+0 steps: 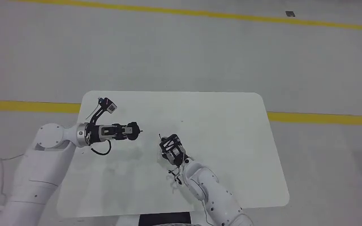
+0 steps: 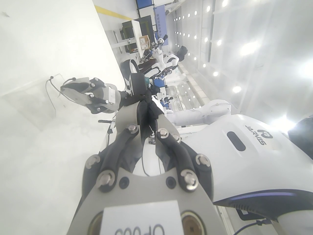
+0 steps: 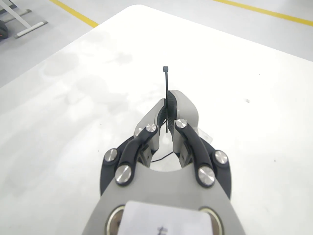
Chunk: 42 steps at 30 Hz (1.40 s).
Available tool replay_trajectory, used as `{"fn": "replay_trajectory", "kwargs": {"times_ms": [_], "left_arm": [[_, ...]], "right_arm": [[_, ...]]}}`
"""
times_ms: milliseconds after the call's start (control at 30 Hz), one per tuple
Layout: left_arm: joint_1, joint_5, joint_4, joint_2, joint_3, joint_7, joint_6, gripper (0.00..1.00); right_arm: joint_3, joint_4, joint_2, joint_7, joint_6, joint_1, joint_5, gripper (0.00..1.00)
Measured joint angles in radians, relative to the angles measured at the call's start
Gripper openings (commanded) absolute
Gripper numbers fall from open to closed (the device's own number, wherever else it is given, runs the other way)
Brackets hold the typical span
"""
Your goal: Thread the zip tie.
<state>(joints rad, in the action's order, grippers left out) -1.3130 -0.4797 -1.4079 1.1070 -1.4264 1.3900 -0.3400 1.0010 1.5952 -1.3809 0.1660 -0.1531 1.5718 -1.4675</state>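
My right gripper (image 3: 168,100) pinches the zip tie (image 3: 166,80); the left gripper (image 2: 145,101) is closed, apart from it, both inside the table (image 1: 226,124) edges.

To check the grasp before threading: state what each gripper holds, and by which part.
The right gripper pinches the zip tie by its strap, the head end sticking out past the fingertips. The left gripper is shut, another zip tie pinched in it, its end sticking out past the fingertips.
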Motion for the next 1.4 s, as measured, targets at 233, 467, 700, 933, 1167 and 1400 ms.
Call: {"fn": "replay_trajectory", "kwargs": {"times_ms": [233, 467, 700, 933, 1167, 1400], "left_arm": [[0.000, 0.000, 0.000, 0.000, 0.000, 0.000, 0.000, 0.00], [0.000, 0.000, 0.000, 0.000, 0.000, 0.000, 0.000, 0.00], [0.000, 0.000, 0.000, 0.000, 0.000, 0.000, 0.000, 0.00], [0.000, 0.000, 0.000, 0.000, 0.000, 0.000, 0.000, 0.00], [0.000, 0.000, 0.000, 0.000, 0.000, 0.000, 0.000, 0.00], [0.000, 0.000, 0.000, 0.000, 0.000, 0.000, 0.000, 0.00]], "right_arm": [[-0.007, -0.010, 0.003, 0.013, 0.019, -0.005, -0.009, 0.00], [-0.017, -0.020, 0.004, 0.028, 0.028, -0.014, -0.013, 0.00], [-0.026, -0.029, 0.004, 0.040, 0.038, -0.022, -0.016, 0.00], [-0.045, -0.045, 0.002, 0.053, 0.061, -0.037, -0.043, 0.00], [-0.074, -0.072, -0.002, 0.081, 0.083, -0.058, -0.089, 0.00], [-0.115, -0.104, -0.005, 0.139, 0.112, -0.095, -0.103, 0.00]]}}
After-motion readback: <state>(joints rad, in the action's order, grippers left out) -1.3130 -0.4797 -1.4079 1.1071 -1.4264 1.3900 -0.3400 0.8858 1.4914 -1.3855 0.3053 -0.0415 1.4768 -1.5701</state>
